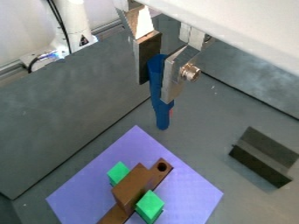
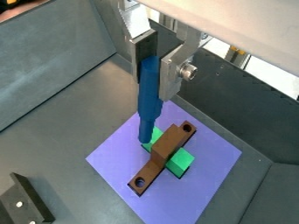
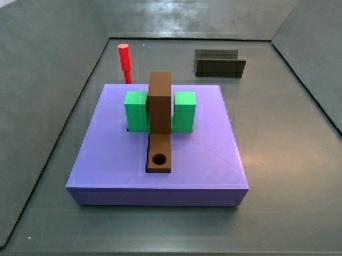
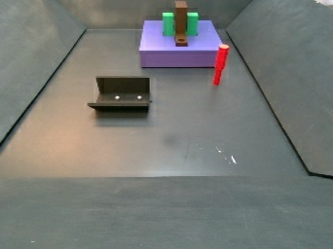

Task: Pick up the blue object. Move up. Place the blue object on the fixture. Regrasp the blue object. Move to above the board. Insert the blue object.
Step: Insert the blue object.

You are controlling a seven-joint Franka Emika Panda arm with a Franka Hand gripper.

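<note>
In both wrist views my gripper [image 1: 162, 72] [image 2: 163, 63] is shut on the blue object [image 1: 160, 96] [image 2: 149, 98], a slim blue peg that hangs down between the silver fingers. It is held high in the air. Below it lies the lavender-blue board [image 1: 82, 194] [image 2: 216, 157] with two green blocks and the brown bar [image 1: 142, 185] [image 2: 163, 156]. The fixture [image 1: 264, 155] [image 2: 31, 203] stands on the floor to the side, empty. In both side views the board [image 3: 120, 160] [image 4: 159, 52] and fixture [image 3: 221, 64] [image 4: 121, 94] show, but gripper and blue peg are out of view.
A red upright peg [image 3: 124, 62] [image 4: 220, 65] stands on the floor beside the board. The bar has a round hole [image 3: 159, 159] [image 2: 140, 181] near each end. Grey walls enclose the floor.
</note>
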